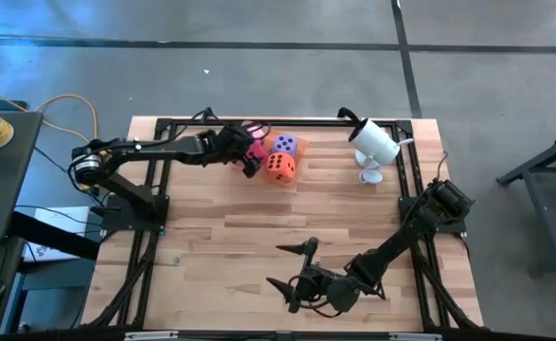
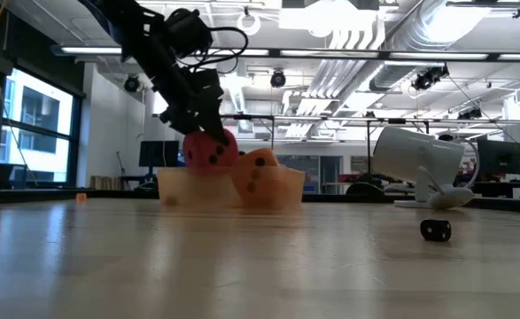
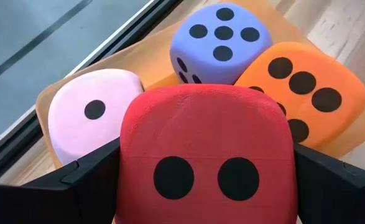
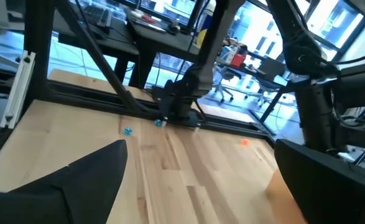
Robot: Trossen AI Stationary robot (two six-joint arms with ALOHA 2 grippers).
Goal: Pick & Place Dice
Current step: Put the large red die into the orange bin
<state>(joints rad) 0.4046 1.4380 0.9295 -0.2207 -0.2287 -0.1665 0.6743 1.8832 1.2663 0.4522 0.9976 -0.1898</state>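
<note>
From above, the left gripper [image 1: 249,154] holds the red die [image 1: 255,152] at the tray [image 1: 301,144] on the surface's far edge; the right gripper [image 1: 292,267] waits apart near the front. The low view shows the die lifted above the tray. In the left wrist view the fingers [image 3: 83,180] clamp its flat opposite sides; it looks soft, light, squeezable.

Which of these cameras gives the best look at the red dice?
The left wrist view: the red dice fills it, two pips facing the camera, between the left gripper's fingers. The high view shows only a sliver beside that gripper; the low view shows it above the tray. The right wrist view misses it.
</note>
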